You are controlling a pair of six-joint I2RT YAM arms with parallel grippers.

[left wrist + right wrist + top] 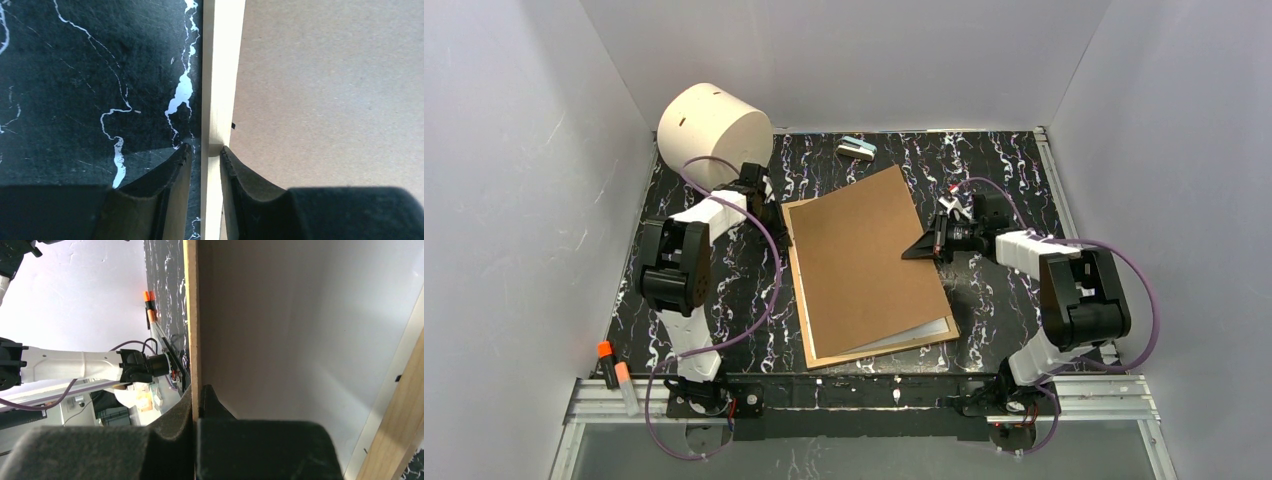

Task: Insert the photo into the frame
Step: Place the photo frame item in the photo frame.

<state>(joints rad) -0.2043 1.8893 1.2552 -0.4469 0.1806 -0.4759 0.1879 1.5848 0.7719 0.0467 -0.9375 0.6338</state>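
From above, the frame (796,270) lies flat in the middle of the table (1004,170), back side up. Its long side runs from the far edge toward the near edge, with the near end turned a bit to the right. My right gripper (929,245) is at the right side of the brown back board (864,260), and that side looks tipped up a little. A white sheet (919,333) peeks out under the board at the near right corner. My left gripper (759,192) sits at the frame's far left corner. I cannot see the photo anywhere, so I cannot tell where it is.

From my left wrist, my fingers (180,165) stand a little apart, one on each side of the light wood edge (220,75). The finger on the board side touches the wood. The finger on the table side shows a thin gap, so nothing is squeezed.

From my right wrist, my fingers (175,410) are pinched tight on the thin edge of the board (192,315). Under the board I see a pale surface, and I cannot tell what it is.

I think I am closing the back. Next, my left fingers should hold the frame down while my right lowers the board gently and lets go.
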